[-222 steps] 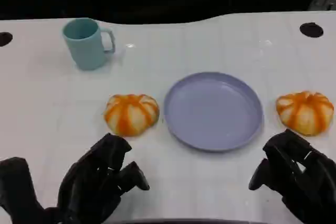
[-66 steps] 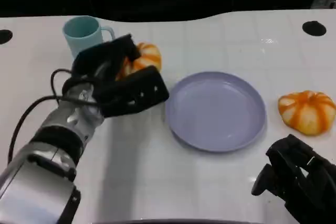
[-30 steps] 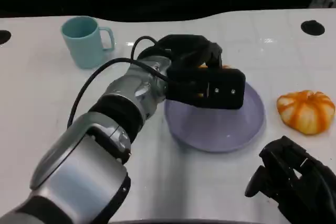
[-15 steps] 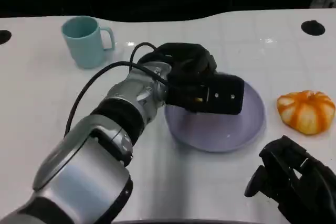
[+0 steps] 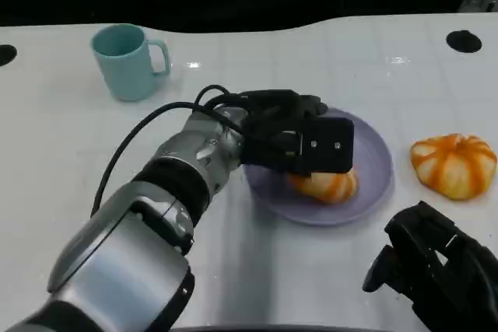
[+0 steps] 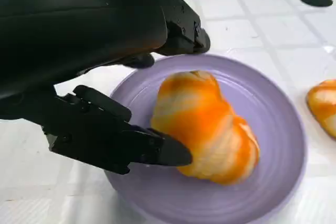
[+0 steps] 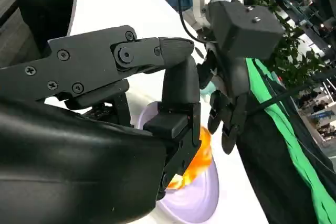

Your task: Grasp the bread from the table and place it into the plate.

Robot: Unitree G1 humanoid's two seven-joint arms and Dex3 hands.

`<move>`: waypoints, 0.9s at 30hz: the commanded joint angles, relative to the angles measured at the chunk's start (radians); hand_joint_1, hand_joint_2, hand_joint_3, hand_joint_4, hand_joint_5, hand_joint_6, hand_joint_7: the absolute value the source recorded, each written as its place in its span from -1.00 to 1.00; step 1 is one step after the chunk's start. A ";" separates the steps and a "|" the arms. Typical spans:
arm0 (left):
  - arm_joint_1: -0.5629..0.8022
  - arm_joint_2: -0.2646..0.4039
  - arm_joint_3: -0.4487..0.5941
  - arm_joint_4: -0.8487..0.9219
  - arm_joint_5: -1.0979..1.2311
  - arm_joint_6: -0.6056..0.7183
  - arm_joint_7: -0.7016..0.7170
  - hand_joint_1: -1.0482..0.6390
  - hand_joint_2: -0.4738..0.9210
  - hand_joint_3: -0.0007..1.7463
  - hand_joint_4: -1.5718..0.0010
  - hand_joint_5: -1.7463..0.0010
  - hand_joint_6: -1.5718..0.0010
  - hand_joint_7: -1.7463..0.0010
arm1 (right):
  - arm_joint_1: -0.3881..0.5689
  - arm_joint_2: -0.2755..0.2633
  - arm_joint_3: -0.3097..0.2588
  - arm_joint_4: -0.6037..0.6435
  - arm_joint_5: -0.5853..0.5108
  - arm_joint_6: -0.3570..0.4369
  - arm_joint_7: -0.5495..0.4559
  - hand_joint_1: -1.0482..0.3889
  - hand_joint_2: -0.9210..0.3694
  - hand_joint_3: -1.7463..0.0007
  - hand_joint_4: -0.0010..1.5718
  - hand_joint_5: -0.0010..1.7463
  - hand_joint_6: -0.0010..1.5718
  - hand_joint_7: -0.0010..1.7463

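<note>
Bread (image 5: 325, 185) lies on purple plate (image 5: 372, 192), mid-table. Left hand (image 5: 299, 143) over it, fingers spread, holding nothing. Right hand (image 5: 436, 274) curled empty at near right corner.

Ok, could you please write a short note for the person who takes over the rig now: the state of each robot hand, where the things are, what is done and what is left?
Left robot hand: over the plate, fingers spread beside the bread, apparently not gripping it.
Right robot hand: above the near table edge, holding nothing.
Bread: lying in the plate.
Second bread: on the table, to the right of the plate.
Cup: far left, upright.
Done: one bread placed.
Left: pull the left arm back; probably place the second bread with the right robot hand.
</note>
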 commanded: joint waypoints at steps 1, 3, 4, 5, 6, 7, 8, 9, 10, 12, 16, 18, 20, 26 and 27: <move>-0.012 0.017 -0.012 0.000 0.010 0.010 -0.019 -0.74 1.00 -0.52 1.00 1.00 1.00 1.00 | 0.001 -0.008 -0.007 -0.009 0.007 -0.005 0.000 -0.23 -1.00 0.78 -0.22 1.00 -0.29 0.68; -0.014 0.021 -0.010 -0.001 0.006 0.013 -0.028 -0.79 1.00 -0.50 1.00 1.00 1.00 1.00 | 0.000 -0.011 -0.008 -0.012 0.006 0.000 -0.002 -0.23 -1.00 0.79 -0.22 1.00 -0.29 0.68; -0.015 0.022 -0.010 -0.002 0.005 0.013 -0.031 -0.81 1.00 -0.49 1.00 1.00 1.00 1.00 | -0.001 -0.012 -0.008 -0.012 0.005 0.001 -0.003 -0.24 -1.00 0.79 -0.22 1.00 -0.29 0.69; -0.015 0.026 -0.004 -0.004 0.000 0.011 -0.035 -0.82 1.00 -0.49 1.00 1.00 1.00 1.00 | -0.002 -0.013 -0.010 -0.009 0.006 -0.001 0.001 -0.24 -1.00 0.79 -0.22 1.00 -0.29 0.69; -0.014 0.030 0.001 -0.007 -0.005 0.008 -0.036 -0.85 1.00 -0.47 1.00 1.00 1.00 1.00 | -0.002 -0.014 -0.011 -0.006 0.007 -0.004 0.004 -0.24 -1.00 0.79 -0.22 1.00 -0.29 0.69; -0.014 0.032 0.004 -0.009 -0.009 0.006 -0.036 -0.86 1.00 -0.46 1.00 1.00 1.00 1.00 | -0.003 -0.014 -0.012 -0.004 0.007 -0.005 0.006 -0.24 -1.00 0.79 -0.22 1.00 -0.29 0.69; -0.014 0.034 0.006 -0.010 -0.011 0.005 -0.036 -0.87 1.00 -0.46 1.00 1.00 1.00 1.00 | -0.003 -0.014 -0.013 -0.003 0.008 -0.006 0.008 -0.24 -1.00 0.79 -0.21 1.00 -0.29 0.69; -0.014 0.034 0.006 -0.011 -0.011 0.005 -0.036 -0.87 1.00 -0.45 1.00 1.00 1.00 1.00 | -0.003 -0.014 -0.013 -0.003 0.007 -0.006 0.008 -0.24 -1.00 0.78 -0.21 1.00 -0.29 0.69; -0.014 0.034 0.007 -0.011 -0.011 0.005 -0.036 -0.87 1.00 -0.45 1.00 1.00 1.00 1.00 | -0.003 -0.014 -0.013 -0.003 0.007 -0.006 0.008 -0.24 -1.00 0.78 -0.21 1.00 -0.29 0.69; 0.017 0.057 0.090 -0.038 -0.093 -0.047 -0.029 -0.82 1.00 -0.48 0.97 0.98 0.94 0.97 | -0.005 -0.017 -0.016 0.001 0.008 -0.011 0.016 -0.24 -1.00 0.78 -0.21 1.00 -0.28 0.70; 0.053 0.083 0.175 -0.064 -0.188 -0.115 -0.072 -0.79 1.00 -0.51 0.92 0.96 0.87 0.95 | -0.007 -0.018 -0.021 0.003 0.008 -0.007 0.019 -0.25 -1.00 0.79 -0.20 1.00 -0.28 0.72; 0.075 0.096 0.225 -0.079 -0.251 -0.152 -0.127 -0.79 1.00 -0.50 0.91 0.95 0.87 0.95 | -0.008 -0.019 -0.021 0.003 0.006 -0.006 0.018 -0.25 -1.00 0.79 -0.21 1.00 -0.28 0.72; 0.093 0.102 0.266 -0.092 -0.302 -0.171 -0.176 -0.75 1.00 -0.50 0.86 0.93 0.83 0.94 | -0.010 -0.020 -0.021 0.004 0.005 -0.005 0.017 -0.26 -1.00 0.80 -0.20 1.00 -0.28 0.73; 0.188 0.111 0.409 -0.176 -0.491 -0.209 -0.316 -0.73 1.00 -0.52 0.70 0.83 0.70 0.89 | -0.013 -0.019 -0.023 0.008 0.008 -0.003 0.017 -0.25 -1.00 0.79 -0.20 1.00 -0.29 0.75; 0.211 0.107 0.443 -0.198 -0.536 -0.199 -0.339 -0.72 1.00 -0.53 0.68 0.81 0.68 0.88 | -0.013 -0.019 -0.023 0.008 0.008 -0.003 0.016 -0.25 -1.00 0.79 -0.20 1.00 -0.29 0.75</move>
